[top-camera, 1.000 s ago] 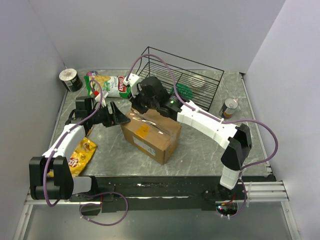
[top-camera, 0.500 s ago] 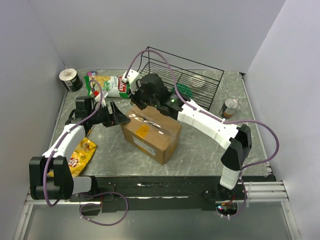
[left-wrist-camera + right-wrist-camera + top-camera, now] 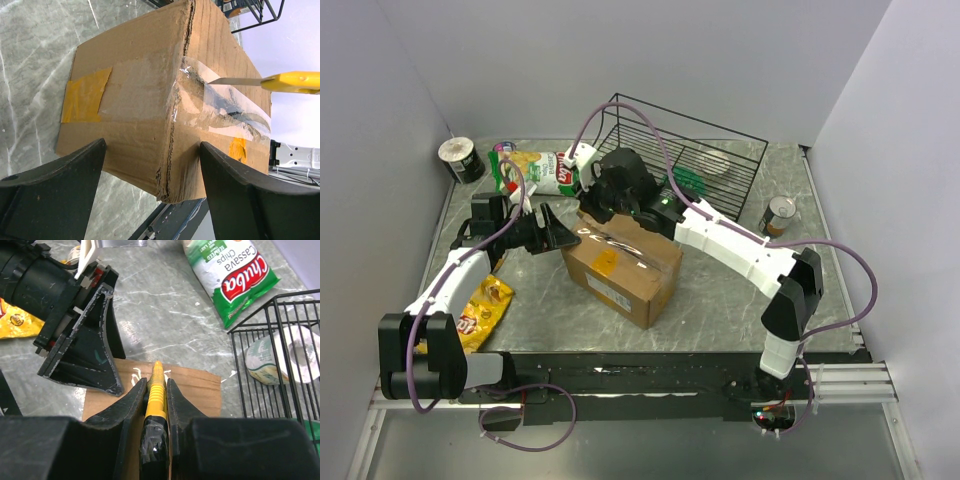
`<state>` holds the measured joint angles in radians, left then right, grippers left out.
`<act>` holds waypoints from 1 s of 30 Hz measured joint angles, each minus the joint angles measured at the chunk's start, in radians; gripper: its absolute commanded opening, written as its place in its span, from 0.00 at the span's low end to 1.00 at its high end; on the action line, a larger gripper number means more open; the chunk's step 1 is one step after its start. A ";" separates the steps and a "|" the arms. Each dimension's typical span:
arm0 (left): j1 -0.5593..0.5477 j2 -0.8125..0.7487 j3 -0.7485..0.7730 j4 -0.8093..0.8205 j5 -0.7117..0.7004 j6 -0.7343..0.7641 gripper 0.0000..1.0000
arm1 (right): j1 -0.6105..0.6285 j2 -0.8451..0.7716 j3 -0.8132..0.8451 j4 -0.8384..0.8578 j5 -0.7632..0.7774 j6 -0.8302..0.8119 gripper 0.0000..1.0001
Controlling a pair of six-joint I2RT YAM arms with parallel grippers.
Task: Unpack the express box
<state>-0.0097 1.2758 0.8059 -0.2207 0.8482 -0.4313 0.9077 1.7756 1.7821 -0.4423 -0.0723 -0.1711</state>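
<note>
At the middle of the surface (image 3: 720, 300), finding the express box (image 3: 622, 268) lying flat, flaps taped shut. Seeing the left gripper (image 3: 563, 236) spread wide, straddling the box's end; contact not determinable. Seeing the right gripper (image 3: 156, 401) clamping a yellow knife (image 3: 292, 81), blade resting on the clear tape (image 3: 225, 102). Judging the hazards: blade skating off the glossy tape, or box sliding unbraced under the cut, gouging cardboard or contents.

Grey marbled table (image 3: 720, 300), express box (image 3: 620, 272), wire basket (image 3: 730, 150), green chips bag (image 3: 546, 170), yellow snack bag (image 3: 482, 308), roll (image 3: 460, 158), can (image 3: 780, 215)
</note>
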 measured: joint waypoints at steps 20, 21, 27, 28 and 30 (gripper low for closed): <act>0.000 0.000 0.000 0.000 -0.014 -0.005 0.79 | 0.000 0.047 0.026 -0.039 0.001 0.030 0.00; 0.000 0.000 0.000 0.000 -0.018 -0.009 0.78 | 0.000 0.055 0.047 -0.062 0.002 0.034 0.00; 0.000 -0.002 0.000 -0.002 -0.041 -0.037 0.75 | 0.000 0.068 0.100 -0.190 0.010 0.052 0.00; -0.001 -0.003 0.000 -0.002 -0.044 -0.040 0.74 | 0.000 0.068 0.100 -0.199 0.011 0.055 0.00; -0.001 -0.005 -0.002 -0.002 -0.050 -0.052 0.74 | 0.000 0.067 0.100 -0.202 0.014 0.060 0.00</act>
<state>-0.0109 1.2709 0.8040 -0.2226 0.7982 -0.4835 0.9077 1.8427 1.8816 -0.6445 -0.0582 -0.1116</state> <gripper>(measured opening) 0.750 0.242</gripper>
